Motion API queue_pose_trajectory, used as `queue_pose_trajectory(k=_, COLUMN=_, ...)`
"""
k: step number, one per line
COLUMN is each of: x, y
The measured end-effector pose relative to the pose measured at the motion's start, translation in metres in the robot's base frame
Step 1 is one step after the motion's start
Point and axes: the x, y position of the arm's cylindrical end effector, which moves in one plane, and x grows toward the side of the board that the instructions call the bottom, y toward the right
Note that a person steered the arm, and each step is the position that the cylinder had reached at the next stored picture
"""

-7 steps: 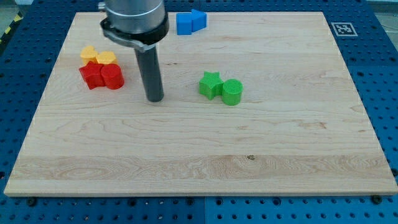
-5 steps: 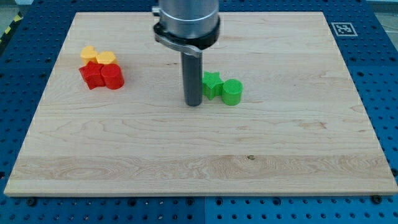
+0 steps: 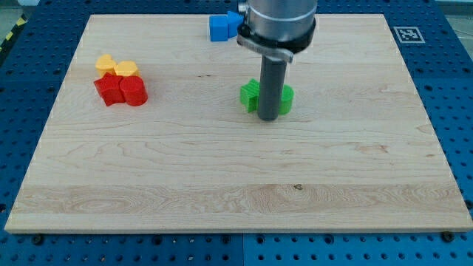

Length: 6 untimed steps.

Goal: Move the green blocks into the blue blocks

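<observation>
Two green blocks sit together near the board's middle: a green star block (image 3: 249, 96) on the left and a green round block (image 3: 286, 100) on the right, both partly hidden by my rod. My tip (image 3: 268, 118) rests on the board just below them, between the two. The blue blocks (image 3: 220, 26) stand at the view's top, left of the arm body, which hides part of them.
Two yellow blocks (image 3: 115, 66) and two red blocks (image 3: 120, 90) form a cluster at the view's left. The wooden board (image 3: 222, 177) lies on a blue perforated table. A black-and-white marker (image 3: 406, 34) sits at the top right corner.
My tip has moved to the view's right, from left of the green star block to just below the two green blocks. The green blocks have moved slightly toward the view's top; the other blocks have not visibly moved.
</observation>
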Motion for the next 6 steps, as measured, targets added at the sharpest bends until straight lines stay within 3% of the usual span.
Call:
queue_pose_trajectory(k=1, x=-0.035, y=-0.009)
queue_pose_trajectory(k=4, x=0.006, y=0.042)
queue_pose_trajectory(k=5, x=-0.042, y=0.041)
queue_pose_trajectory(k=6, x=-0.076, y=0.003)
